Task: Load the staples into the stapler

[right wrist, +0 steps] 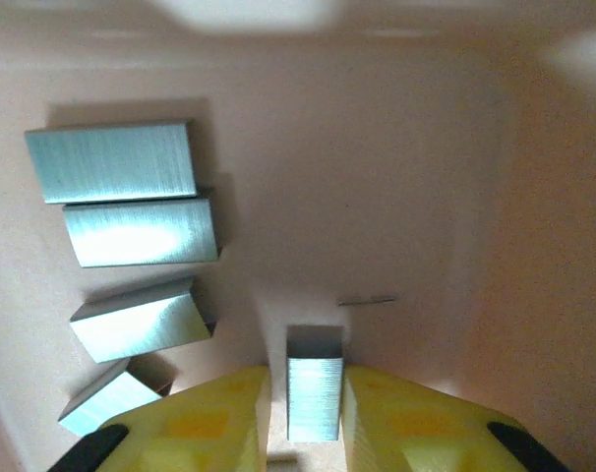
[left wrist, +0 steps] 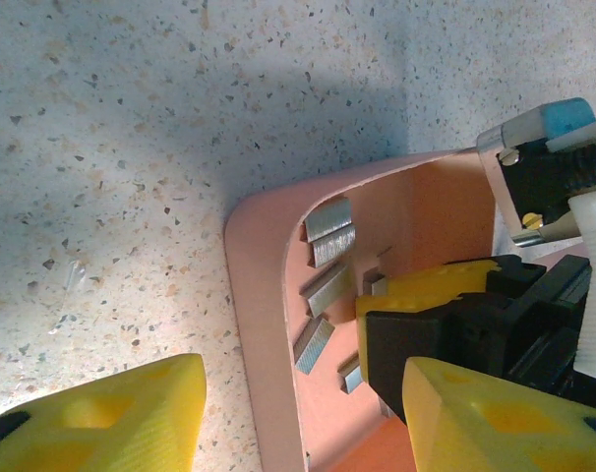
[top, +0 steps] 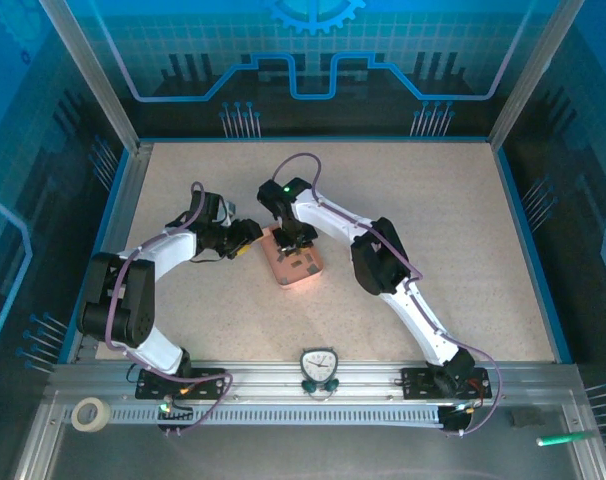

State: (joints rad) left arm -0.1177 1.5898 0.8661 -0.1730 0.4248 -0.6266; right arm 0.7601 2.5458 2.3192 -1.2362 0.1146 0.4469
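Squarely within the narrow right tool (right wrist: 306,393), one strip of staples (right wrist: 315,383); left tool (left wrist: 303,418) wide apart.

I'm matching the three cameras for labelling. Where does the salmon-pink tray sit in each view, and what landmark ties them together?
Top external: the pink tray is at table centre, under the right gripper.
Left wrist: right half, rounded corner rim mid-frame.
Right wrist: its floor spans the frame.
Shared landmark: the right gripper's yellow fingers in the tray beside the staples.
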